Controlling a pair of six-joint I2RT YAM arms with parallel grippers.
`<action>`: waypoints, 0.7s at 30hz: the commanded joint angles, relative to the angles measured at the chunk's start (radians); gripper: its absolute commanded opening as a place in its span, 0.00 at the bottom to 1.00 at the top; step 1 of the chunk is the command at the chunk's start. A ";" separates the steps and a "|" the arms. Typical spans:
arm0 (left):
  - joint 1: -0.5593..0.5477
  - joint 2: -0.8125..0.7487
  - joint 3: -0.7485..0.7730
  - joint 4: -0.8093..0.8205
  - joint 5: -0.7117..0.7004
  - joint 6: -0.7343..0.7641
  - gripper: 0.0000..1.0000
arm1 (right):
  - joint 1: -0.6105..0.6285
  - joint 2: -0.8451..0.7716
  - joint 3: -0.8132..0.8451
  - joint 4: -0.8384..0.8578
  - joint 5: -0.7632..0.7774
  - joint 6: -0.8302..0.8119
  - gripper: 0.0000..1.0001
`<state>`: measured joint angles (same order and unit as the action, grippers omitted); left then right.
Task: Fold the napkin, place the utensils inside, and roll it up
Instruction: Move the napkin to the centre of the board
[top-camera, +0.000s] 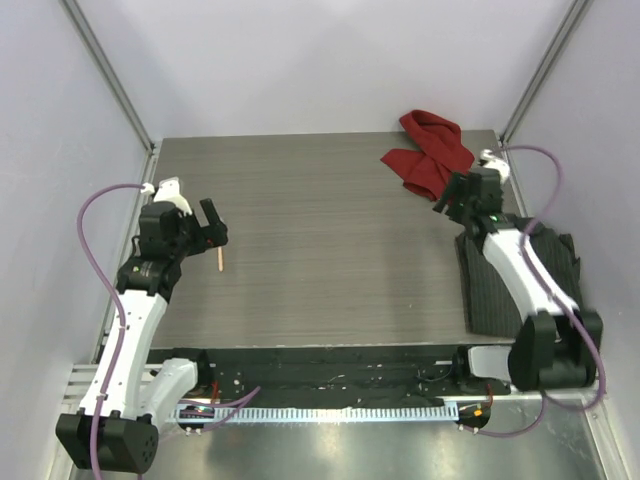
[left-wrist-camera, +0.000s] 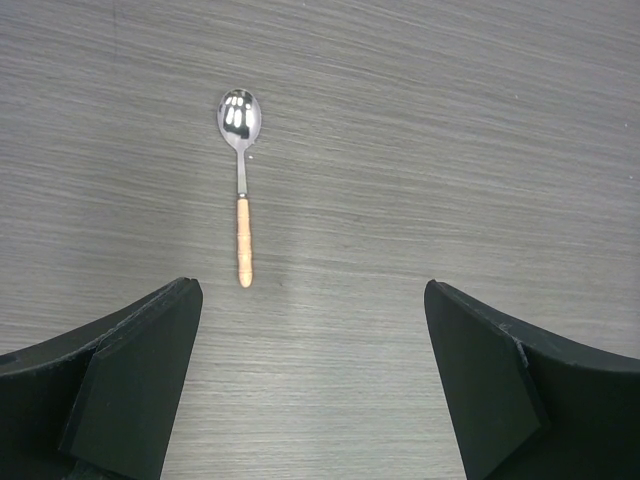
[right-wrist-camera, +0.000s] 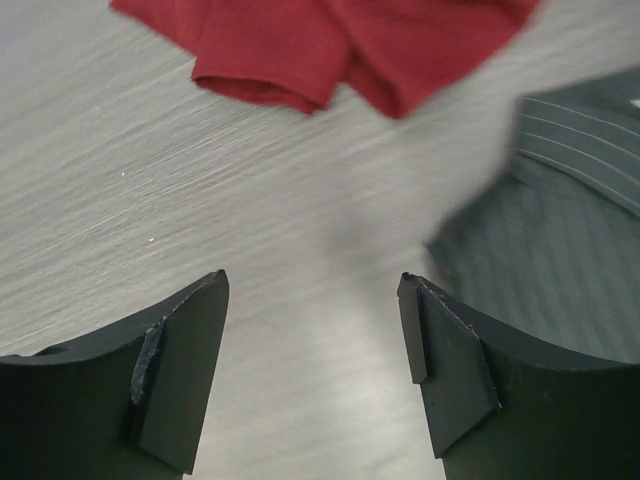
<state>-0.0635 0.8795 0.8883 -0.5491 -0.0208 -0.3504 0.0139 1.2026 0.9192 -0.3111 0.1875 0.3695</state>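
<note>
While the left gripper (left-wrist-camera: 310, 290) hangs above the table (top-camera: 330, 250) with its jaws spread as wide as they go and nothing between them, the spoon (left-wrist-camera: 241, 200) lies flat on the wood just beyond its fingertips. The pale wooden handle points back toward the gap, nearer the finger (left-wrist-camera: 130, 370) on the left of the wrist view than the other. The shiny metal bowl lies farther off, and neither finger touches the spoon. From above only the handle shows, just beside this gripper on the table's left side.

The right gripper (right-wrist-camera: 312, 280) also stands open, somewhat less wide, gripping nothing, with bare tabletop between its fingers. Ahead of them lies the napkin (right-wrist-camera: 300, 50), a crumpled, partly doubled-over heap of deep-red cloth. It is clear of both fingertips, at the table's far right corner. To the right of that gripper a dark pinstriped shirt (right-wrist-camera: 570, 250) lies along the table's right edge, under the right arm. Napkin and spoon lie well apart, on opposite sides.
</note>
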 joint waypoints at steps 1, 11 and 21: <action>-0.007 0.010 0.003 0.038 0.042 0.036 1.00 | 0.092 0.219 0.163 0.056 0.069 -0.027 0.77; -0.019 0.035 0.005 0.035 0.064 0.048 1.00 | 0.129 0.739 0.559 0.076 0.155 -0.003 0.75; -0.048 0.065 0.003 0.040 0.108 0.054 1.00 | 0.129 1.083 0.982 -0.031 0.346 -0.090 0.78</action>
<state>-0.1051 0.9432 0.8875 -0.5453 0.0597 -0.3103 0.1421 2.2230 1.7397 -0.2935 0.4198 0.3328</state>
